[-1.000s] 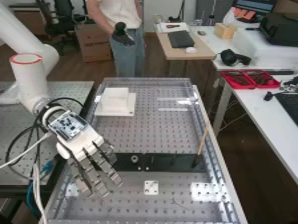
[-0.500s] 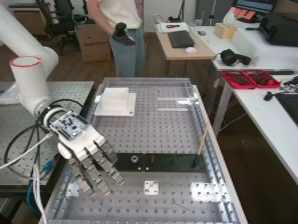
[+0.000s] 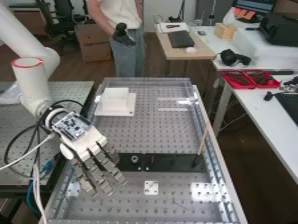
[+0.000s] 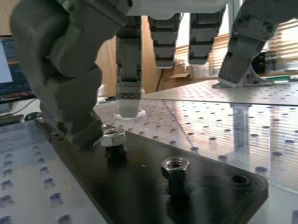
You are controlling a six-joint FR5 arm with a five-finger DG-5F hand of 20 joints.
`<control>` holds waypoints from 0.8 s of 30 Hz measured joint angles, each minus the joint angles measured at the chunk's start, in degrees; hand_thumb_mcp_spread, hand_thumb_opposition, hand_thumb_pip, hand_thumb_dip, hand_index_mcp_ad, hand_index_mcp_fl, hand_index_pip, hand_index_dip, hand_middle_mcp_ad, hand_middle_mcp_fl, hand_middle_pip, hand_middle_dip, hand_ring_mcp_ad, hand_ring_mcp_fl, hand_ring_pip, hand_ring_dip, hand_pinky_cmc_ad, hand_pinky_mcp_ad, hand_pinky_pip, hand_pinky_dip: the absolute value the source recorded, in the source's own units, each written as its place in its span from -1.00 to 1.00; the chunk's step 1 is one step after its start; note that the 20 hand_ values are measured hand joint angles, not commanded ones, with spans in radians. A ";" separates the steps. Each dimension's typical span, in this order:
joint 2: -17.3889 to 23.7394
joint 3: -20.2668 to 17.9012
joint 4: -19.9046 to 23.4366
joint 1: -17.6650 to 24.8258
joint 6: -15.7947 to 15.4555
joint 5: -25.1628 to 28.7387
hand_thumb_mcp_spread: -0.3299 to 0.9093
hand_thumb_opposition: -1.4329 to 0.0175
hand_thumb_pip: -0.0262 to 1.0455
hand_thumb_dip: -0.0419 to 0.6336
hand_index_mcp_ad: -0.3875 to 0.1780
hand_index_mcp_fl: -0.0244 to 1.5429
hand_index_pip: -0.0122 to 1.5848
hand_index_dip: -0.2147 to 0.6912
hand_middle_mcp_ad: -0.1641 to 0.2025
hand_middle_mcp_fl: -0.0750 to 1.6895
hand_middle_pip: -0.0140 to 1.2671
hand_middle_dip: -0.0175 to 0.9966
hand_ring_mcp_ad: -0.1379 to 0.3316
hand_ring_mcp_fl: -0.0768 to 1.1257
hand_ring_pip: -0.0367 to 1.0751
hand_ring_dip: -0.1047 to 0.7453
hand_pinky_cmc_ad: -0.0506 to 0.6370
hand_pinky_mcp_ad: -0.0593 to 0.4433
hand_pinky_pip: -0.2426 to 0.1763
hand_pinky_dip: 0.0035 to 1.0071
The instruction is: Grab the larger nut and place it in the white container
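Hand [image 3: 85, 145]: dark grey fingers, white back. Arm [image 3: 30, 82]: white, ringed once in red. Nuts [image 4: 114, 136]: silvery. Plate [image 4: 143, 172]: black. Container [image 3: 116, 100]: white. Bench [image 3: 143, 135]: grey, regular grid of dark dots. Stick [image 3: 202, 142]: tan. Trays [image 3: 239, 80]: red.

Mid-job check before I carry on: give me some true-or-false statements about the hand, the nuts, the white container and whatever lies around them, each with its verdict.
1. The dark grey hand is open, with straight fingers. True.
2. The hand holds both nuts. False: one silver hexagonal nut and another silver nut stand on the long black plate.
3. The boxy white container stands beyond the plate, toward the bench's far end. True.
4. The thin wooden stick lies inside the container. False: the stick slants up from the plate's end away from the hand.
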 joint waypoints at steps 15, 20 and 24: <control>-0.24 -0.16 0.84 0.04 -0.61 -0.03 0.09 -0.21 0.33 -0.09 0.24 -0.94 0.97 -0.16 0.46 -0.90 -0.76 -0.62 0.34 -0.86 -0.72 -0.59 0.30 0.47 -0.27 -0.03; -0.20 -0.40 1.06 0.14 -0.57 0.05 0.09 -0.21 0.33 -0.08 0.24 -0.92 0.97 -0.16 0.45 -0.90 -0.76 -0.62 0.34 -0.86 -0.72 -0.59 0.27 0.47 -0.27 -0.03; -0.12 -0.63 1.58 0.20 -0.67 -0.02 0.09 -0.21 0.33 -0.08 0.23 -0.89 0.97 -0.16 0.45 -0.90 -0.76 -0.62 0.34 -0.86 -0.72 -0.59 0.27 0.47 -0.27 -0.03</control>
